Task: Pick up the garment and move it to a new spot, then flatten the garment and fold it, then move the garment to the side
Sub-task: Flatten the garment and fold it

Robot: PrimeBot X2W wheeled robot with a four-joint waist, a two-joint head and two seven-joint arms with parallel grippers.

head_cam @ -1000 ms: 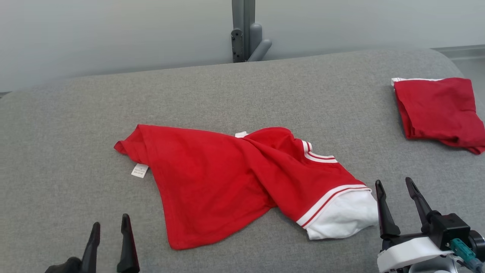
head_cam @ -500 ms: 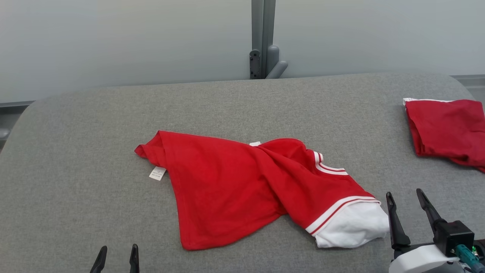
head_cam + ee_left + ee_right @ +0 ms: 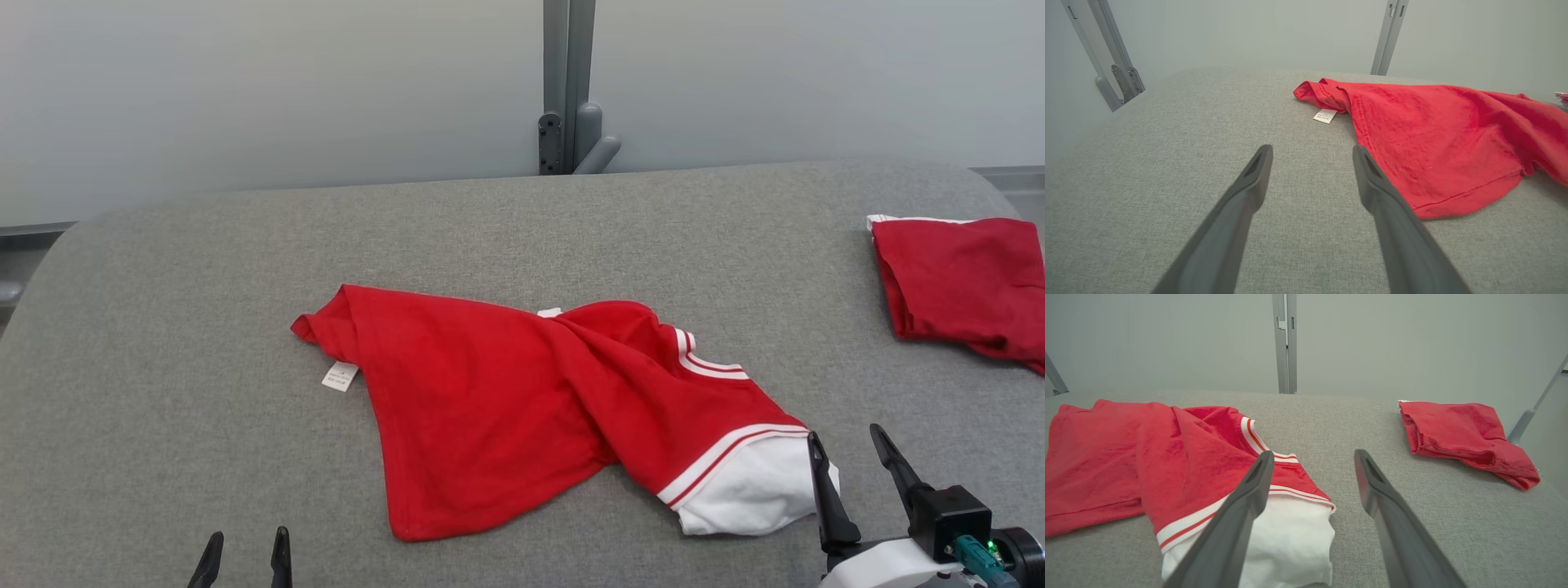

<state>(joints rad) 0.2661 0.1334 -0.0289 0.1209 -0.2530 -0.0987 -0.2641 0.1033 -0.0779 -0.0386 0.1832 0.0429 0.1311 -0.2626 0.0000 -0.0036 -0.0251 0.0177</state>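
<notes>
The right gripper (image 3: 842, 433) has edged left, 1 finger now overlapping the white sleeve (image 3: 747, 494) of the garment (image 3: 490, 408).

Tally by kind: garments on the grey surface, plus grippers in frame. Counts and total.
Garments: 2 (crumpled red-and-white shirt, folded red garment)
Grippers: 2 (left gripper, right gripper, both open, holding nothing)
Total: 4
</notes>
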